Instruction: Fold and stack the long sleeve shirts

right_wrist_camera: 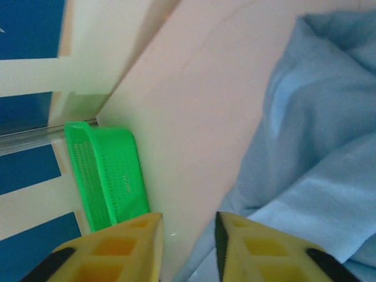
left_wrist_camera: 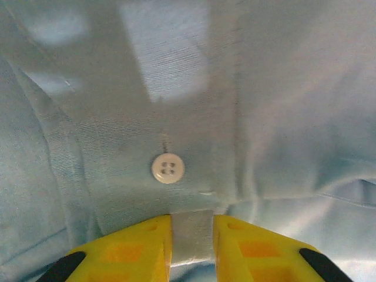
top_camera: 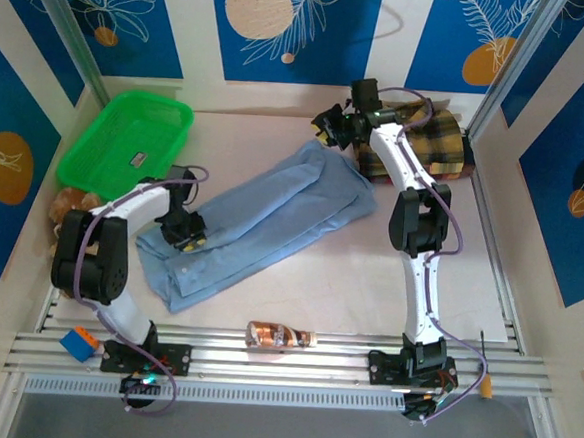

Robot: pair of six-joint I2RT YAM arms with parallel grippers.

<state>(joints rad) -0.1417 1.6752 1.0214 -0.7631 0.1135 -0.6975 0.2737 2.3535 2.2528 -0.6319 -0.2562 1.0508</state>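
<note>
blue shirt (top_camera: 262, 212) lying diagonal, rumpled | left tool (left_wrist_camera: 192, 228) part open over its placket | right tool (right_wrist_camera: 188, 222) released

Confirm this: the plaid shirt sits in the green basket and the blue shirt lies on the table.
No: the top external view shows the plaid shirt on the table's far right, outside the green basket. The blue shirt is on the table.

The left arm (top_camera: 133, 204) sits folded low at the lower left of the overhead view. Its wrist is bent down and its gripper (top_camera: 186, 234) is part open just over the blue shirt (left_wrist_camera: 282, 117). The right arm (top_camera: 423, 283) reaches up the right side to the upper middle, where its gripper (top_camera: 330, 127) points left with its fingers narrowly parted.
</note>
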